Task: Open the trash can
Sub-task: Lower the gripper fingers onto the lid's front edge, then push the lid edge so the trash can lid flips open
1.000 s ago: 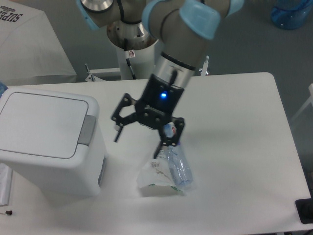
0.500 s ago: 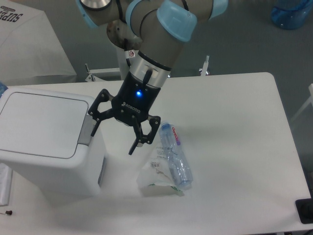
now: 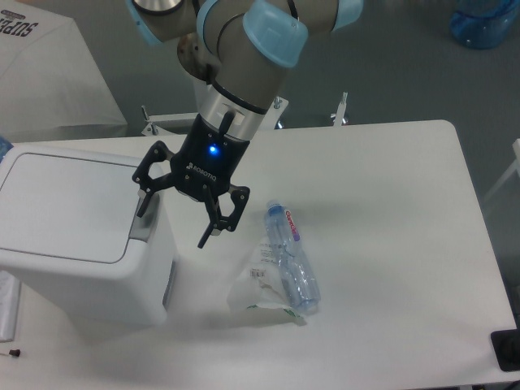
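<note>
Hovering tool [image 3: 175, 218], fingers spread, over trash can [image 3: 77, 236] button edge; lid shut.

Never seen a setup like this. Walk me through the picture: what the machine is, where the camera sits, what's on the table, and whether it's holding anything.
One fixed camera looks down at a white table from above and in front. The grey and light-blue jointed machine is a robot arm; the black two-fingered part at its end is the pincer. Its fingers are spread open and hold nothing. One finger hangs over the grey push-button tab on the rim of the big white trash can, whose flat lid is shut. Whether it touches the tab I cannot tell. Also on the table lie a clear plastic bottle on its side and a crumpled clear wrapper beside it.
</note>
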